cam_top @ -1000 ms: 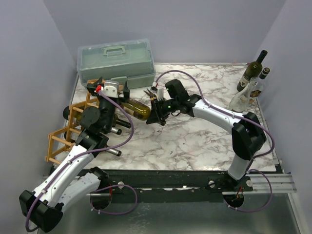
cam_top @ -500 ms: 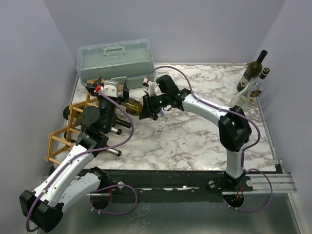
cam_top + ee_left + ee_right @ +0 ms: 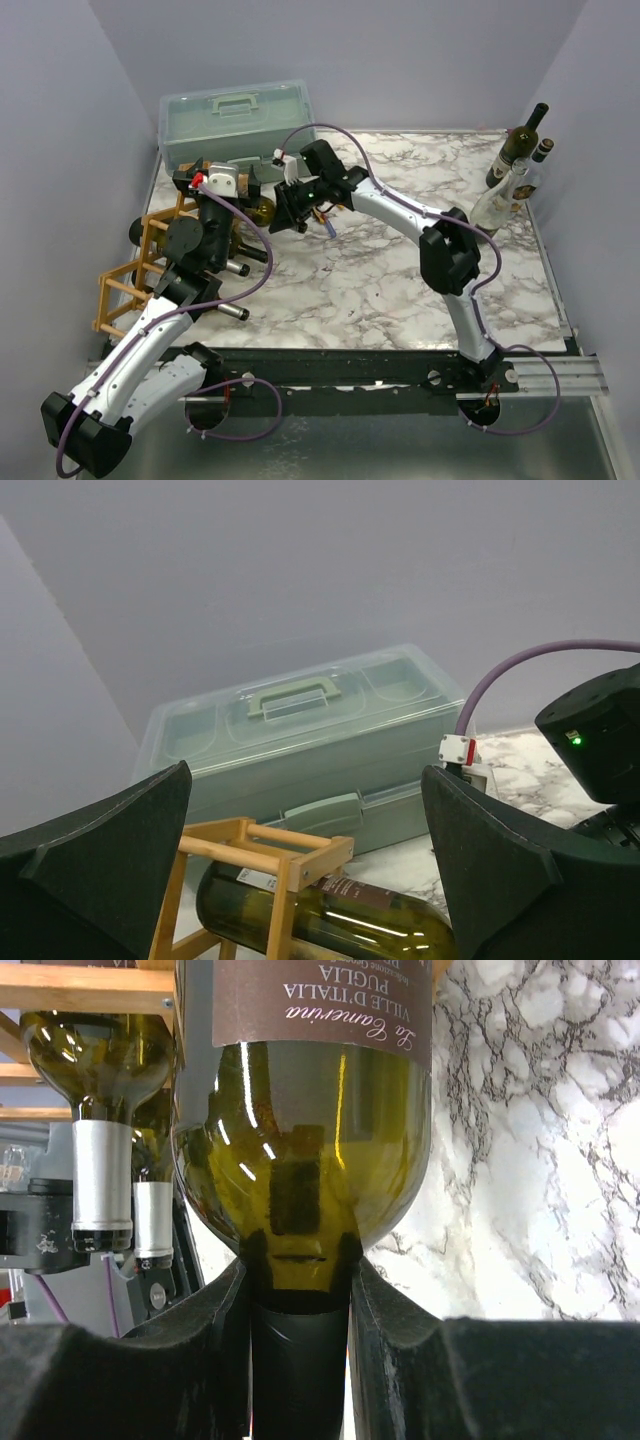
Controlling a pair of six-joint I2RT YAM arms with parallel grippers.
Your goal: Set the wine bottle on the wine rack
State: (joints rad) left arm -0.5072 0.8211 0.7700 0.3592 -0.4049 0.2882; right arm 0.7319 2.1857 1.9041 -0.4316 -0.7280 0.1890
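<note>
A: Where's the wine bottle (image 3: pixel 262 211) now?
B: On its side by the tabletop's (image 3: pixel 400 290) far-left corner, base end thru the top cell of the wine rack (image 3: pixel 150 255). It's slid left vs a sec ago, more body inside.
A: Grip?
B: Right gripper (image 3: pixel 298 1290) clamped on the neck. Left gripper (image 3: pixel 228 178) spread wide, nothing in it, over the rack, toolbox (image 3: pixel 238 125) just behind.
A: So?
B: Insertion nearly done, I'd say; prob a bit more push, then release.
</note>
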